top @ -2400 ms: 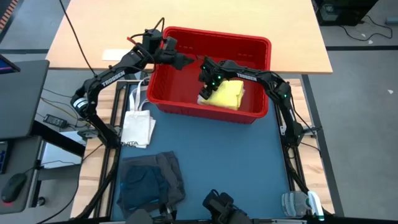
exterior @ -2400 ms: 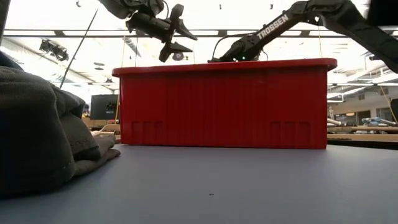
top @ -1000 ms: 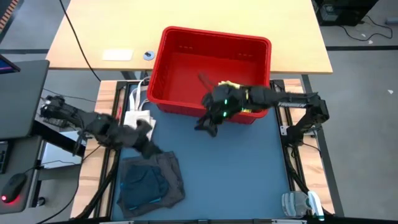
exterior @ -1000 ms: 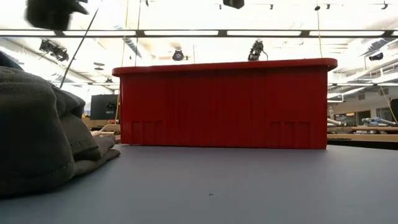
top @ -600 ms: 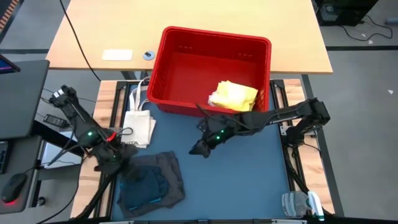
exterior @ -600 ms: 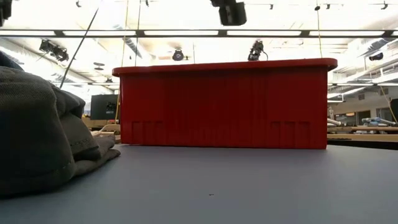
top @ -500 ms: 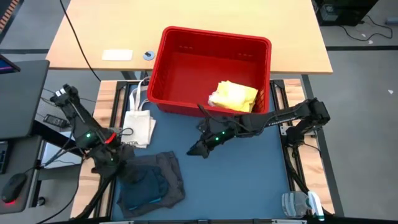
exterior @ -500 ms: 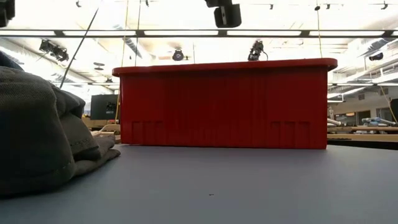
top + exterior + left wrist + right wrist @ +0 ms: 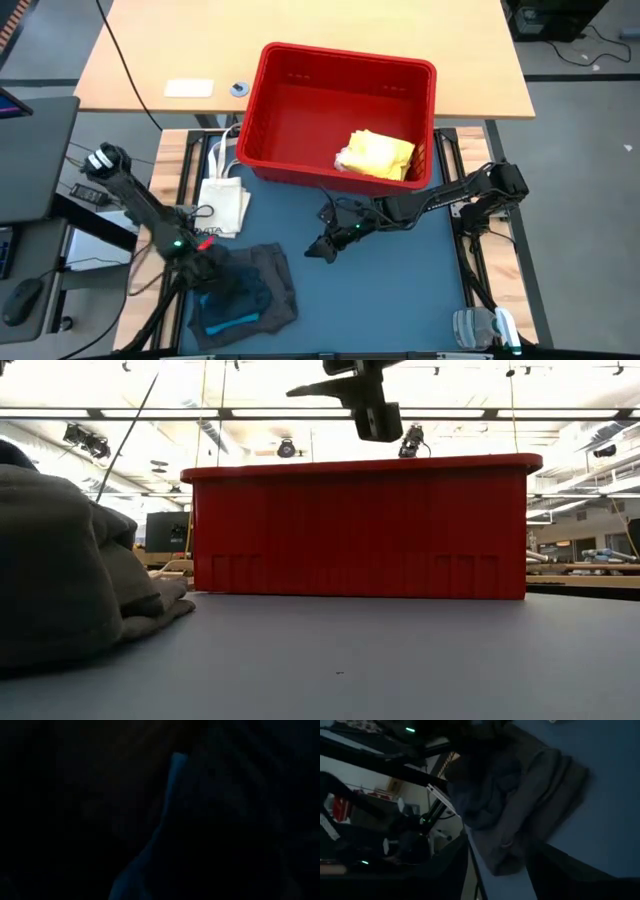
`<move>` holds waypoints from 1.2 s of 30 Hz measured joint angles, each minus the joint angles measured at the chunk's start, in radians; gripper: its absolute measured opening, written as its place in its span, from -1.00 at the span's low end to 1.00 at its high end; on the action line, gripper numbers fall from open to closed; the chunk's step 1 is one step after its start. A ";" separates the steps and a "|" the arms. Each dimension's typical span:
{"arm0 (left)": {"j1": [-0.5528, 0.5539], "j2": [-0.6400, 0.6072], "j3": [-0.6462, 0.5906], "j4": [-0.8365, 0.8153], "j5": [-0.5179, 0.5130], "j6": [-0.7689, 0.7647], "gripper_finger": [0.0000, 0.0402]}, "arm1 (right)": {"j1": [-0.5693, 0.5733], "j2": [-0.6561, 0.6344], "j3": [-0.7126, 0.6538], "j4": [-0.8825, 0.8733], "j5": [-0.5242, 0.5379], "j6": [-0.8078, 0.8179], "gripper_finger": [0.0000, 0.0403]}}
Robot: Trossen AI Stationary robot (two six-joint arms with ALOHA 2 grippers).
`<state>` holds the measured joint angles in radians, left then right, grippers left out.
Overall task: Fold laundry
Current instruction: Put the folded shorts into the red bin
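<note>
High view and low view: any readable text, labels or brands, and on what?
Cream tote bag: dark print along its lower edge, too small to read.
Left arm and right arm: no lettering readable now.
Red bin: no text visible.
Wrist views: nothing legible.

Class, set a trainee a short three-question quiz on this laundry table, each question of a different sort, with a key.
1. True or false: the yellow garment lies inside the red plastic bin.
2. Which gripper is down at the dark grey garment pile with a bright blue piece in it?
A. left gripper
B. right gripper
C. neither
3. Fill in: the small cream tote bag lies on the bin's ____ side in the high view.

Key: 1 true; 2 A; 3 left.
</note>
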<state>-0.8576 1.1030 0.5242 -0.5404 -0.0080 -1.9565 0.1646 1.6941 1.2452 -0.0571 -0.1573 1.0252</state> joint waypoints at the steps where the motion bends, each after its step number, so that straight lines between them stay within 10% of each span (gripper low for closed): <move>1: 0.030 0.020 -0.034 0.073 0.007 0.012 0.74 | 0.003 0.000 0.000 0.007 0.005 0.009 -0.03; 6: 0.186 0.119 -0.114 0.390 0.025 0.131 0.74 | 0.013 -0.003 0.001 -0.018 0.003 0.043 -0.09; 17: 0.499 0.161 0.014 0.358 0.083 0.580 0.74 | 0.015 -0.046 0.002 -0.179 0.000 0.004 -0.16; 29: 0.467 -0.036 0.317 -0.188 0.107 0.614 0.74 | 0.021 -0.043 -0.042 -0.248 0.161 -0.009 0.35; 36: 0.284 -0.083 0.307 -0.250 -0.039 0.344 0.74 | -0.045 -0.043 -0.065 -0.200 0.213 0.030 0.41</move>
<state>-0.5735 1.0205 0.8310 -0.7899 -0.0470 -1.6126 0.1194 1.6512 1.1797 -0.2567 0.0558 1.0555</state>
